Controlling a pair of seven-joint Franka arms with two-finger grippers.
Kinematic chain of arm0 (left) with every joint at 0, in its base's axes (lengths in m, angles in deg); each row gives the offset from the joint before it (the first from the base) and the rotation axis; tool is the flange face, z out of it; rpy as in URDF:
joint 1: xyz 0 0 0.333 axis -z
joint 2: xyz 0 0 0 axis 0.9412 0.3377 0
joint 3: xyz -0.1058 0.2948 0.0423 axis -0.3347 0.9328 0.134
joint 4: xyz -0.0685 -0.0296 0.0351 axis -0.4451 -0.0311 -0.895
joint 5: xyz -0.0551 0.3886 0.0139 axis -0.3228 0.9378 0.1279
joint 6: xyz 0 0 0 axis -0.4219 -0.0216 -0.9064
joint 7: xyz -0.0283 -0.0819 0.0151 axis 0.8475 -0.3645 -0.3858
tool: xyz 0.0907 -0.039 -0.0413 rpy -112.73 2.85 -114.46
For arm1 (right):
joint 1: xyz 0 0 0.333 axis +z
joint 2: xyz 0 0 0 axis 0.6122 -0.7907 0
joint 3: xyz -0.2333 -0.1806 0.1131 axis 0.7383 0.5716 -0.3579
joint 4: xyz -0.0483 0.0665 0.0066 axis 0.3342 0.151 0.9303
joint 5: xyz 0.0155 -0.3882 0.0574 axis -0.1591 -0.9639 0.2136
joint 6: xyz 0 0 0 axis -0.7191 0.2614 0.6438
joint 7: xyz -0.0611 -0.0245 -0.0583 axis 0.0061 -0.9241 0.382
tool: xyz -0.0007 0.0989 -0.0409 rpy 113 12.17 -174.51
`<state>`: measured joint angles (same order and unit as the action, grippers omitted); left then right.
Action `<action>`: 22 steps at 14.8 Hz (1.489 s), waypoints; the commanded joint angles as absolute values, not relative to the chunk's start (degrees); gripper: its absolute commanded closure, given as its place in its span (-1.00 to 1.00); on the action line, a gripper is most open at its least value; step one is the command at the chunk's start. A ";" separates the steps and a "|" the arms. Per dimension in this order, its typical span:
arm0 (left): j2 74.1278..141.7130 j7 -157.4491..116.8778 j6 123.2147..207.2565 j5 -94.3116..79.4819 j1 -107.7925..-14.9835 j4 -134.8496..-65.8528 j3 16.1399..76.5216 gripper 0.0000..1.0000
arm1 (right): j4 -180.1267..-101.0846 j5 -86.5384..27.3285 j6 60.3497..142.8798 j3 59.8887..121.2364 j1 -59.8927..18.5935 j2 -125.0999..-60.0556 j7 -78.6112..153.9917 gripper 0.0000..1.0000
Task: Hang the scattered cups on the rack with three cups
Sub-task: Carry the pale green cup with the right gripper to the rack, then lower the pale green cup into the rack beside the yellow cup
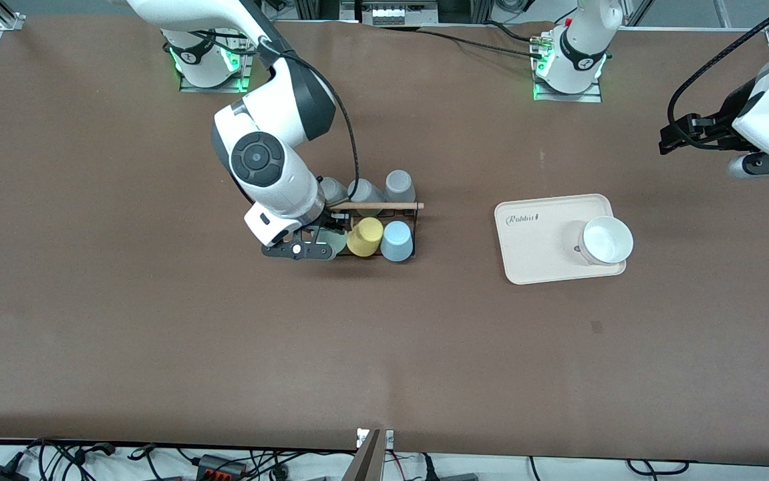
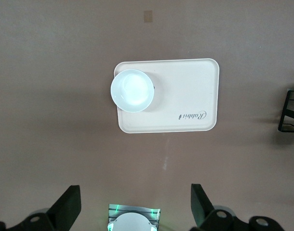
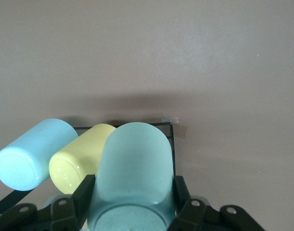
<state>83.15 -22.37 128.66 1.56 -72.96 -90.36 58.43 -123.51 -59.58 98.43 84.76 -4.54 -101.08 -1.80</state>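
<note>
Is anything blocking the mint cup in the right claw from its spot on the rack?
Nothing visible. The right claw grips the mint cup at the rack, beside the hung yellow cup; no object shows between them. The peg itself is hidden.

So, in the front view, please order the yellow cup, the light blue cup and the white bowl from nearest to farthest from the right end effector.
1. Yellow cup: on the rack, right beside the right end effector, which is shut on the mint-green cup.
2. Light blue cup: next along the rack, toward the left arm's end.
3. White bowl: on the beige tray, much farther toward the left arm's end.
</note>
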 commanded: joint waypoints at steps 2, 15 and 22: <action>83.79 -21.92 127.96 1.05 -73.25 -88.88 58.24 -1.00 | -121.83 -59.24 98.23 85.29 -4.09 -103.65 -2.94 0.35; 83.79 -21.83 127.88 1.05 -73.34 -88.88 58.33 -1.00 | -121.83 -59.33 102.36 85.29 -2.68 -108.22 -5.31 0.35; 83.88 -21.83 127.88 1.05 -73.34 -88.97 58.42 -1.00 | -121.92 -59.07 101.83 85.38 -2.86 -108.40 -5.22 0.35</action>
